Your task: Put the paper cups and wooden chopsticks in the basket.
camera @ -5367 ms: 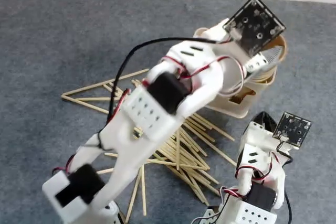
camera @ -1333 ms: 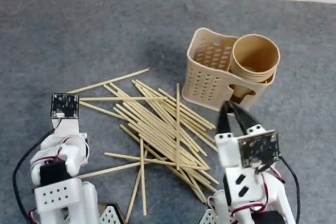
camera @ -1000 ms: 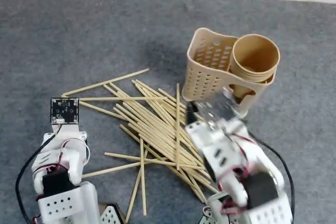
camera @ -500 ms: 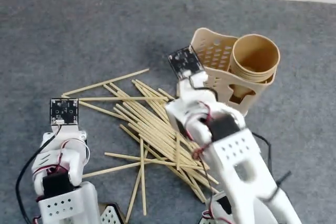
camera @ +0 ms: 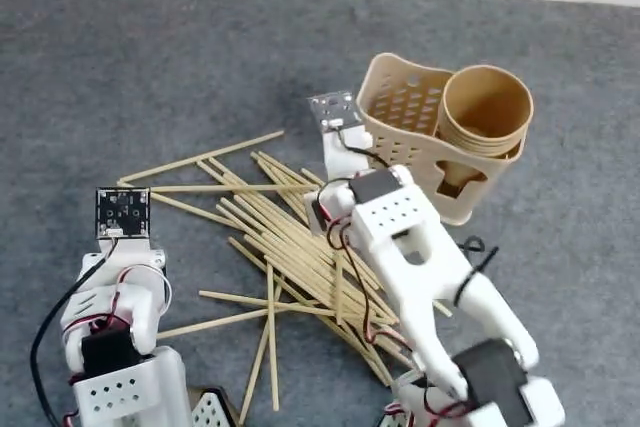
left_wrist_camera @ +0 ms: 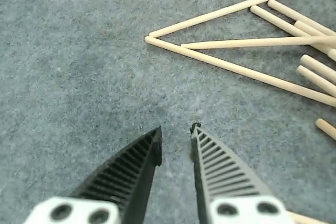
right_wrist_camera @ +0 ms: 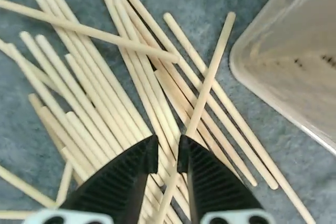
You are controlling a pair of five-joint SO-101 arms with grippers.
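Grey felt tabletop [camera: 120, 67] carried loose pale wooden chopsticks [camera: 290, 237] at centre. Stacked tan paper cups [camera: 487, 107] sat inside the beige perforated plastic basket [camera: 395, 142], far right. The right gripper [right_wrist_camera: 167, 156] hovered over the heap, narrowly parted and empty, seemingly lining up one stick. The left gripper [left_wrist_camera: 176, 132], slightly open and empty, hung near-left.

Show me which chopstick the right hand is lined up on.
The chopstick lying on top of the pile, crossing the others at a slant and running into the right hand's gap.
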